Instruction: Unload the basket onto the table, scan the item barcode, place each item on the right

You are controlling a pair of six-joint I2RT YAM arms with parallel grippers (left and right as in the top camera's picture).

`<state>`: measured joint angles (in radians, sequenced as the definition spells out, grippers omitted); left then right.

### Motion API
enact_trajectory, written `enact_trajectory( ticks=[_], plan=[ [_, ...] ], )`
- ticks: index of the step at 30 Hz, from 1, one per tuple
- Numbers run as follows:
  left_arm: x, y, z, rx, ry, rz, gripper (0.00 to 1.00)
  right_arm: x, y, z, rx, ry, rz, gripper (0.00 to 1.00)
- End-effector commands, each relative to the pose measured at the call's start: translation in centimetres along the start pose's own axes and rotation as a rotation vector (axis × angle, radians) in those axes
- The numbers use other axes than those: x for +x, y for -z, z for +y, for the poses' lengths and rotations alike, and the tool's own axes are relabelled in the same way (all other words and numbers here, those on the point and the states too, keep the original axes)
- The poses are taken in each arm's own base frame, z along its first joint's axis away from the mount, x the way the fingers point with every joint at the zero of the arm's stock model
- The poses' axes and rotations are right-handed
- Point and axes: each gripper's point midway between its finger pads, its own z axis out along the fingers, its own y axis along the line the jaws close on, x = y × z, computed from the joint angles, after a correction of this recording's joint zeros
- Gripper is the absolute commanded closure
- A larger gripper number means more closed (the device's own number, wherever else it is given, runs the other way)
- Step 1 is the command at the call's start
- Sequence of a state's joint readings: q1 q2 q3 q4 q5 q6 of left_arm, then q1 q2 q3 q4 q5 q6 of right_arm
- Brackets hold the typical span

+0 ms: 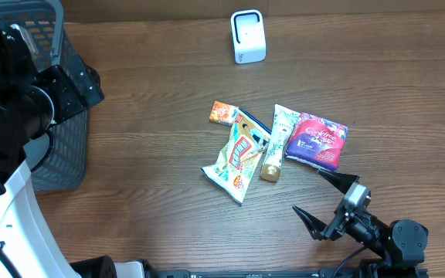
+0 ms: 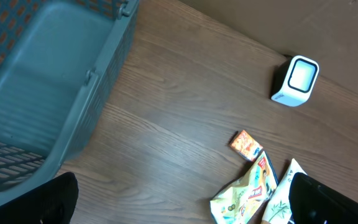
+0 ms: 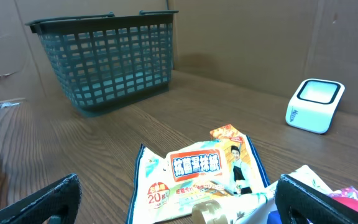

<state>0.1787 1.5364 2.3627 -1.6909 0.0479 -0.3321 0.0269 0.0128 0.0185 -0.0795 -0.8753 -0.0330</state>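
Several items lie mid-table: a wet-wipes pack, a small orange packet, a cream tube and a purple pouch. No barcode shows on any of them. The white scanner stands at the far edge. My right gripper is open, low and just in front of the items, holding nothing. My left gripper is open and empty, high up by the basket, left of the items.
A grey-green mesh basket stands at the table's left side, under my left arm. Cardboard walls rise behind the table.
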Motion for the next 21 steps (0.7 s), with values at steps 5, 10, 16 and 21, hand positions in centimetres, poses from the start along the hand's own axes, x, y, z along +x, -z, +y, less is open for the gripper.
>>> enact_trajectory(
  ticks=[5,10,16,21],
  plan=[
    [-0.1,0.2,0.2,-0.007,-0.023,-0.009,0.0,0.3,0.0,0.0,-0.001,-0.005,0.001,0.0],
    [0.0,0.2,-0.4,0.03,0.013,0.001,0.0,0.3,0.0,0.0,-0.001,-0.004,0.001,0.0],
    [2.4,1.2,-7.5,0.408,0.138,0.182,0.0,0.3,0.0,0.0,-0.001,-0.004,0.001,0.0],
    [5.3,-0.7,-11.2,0.441,0.027,0.316,0.0,0.3,0.0,0.0,-0.001,-0.004,0.001,0.0]
  ],
)
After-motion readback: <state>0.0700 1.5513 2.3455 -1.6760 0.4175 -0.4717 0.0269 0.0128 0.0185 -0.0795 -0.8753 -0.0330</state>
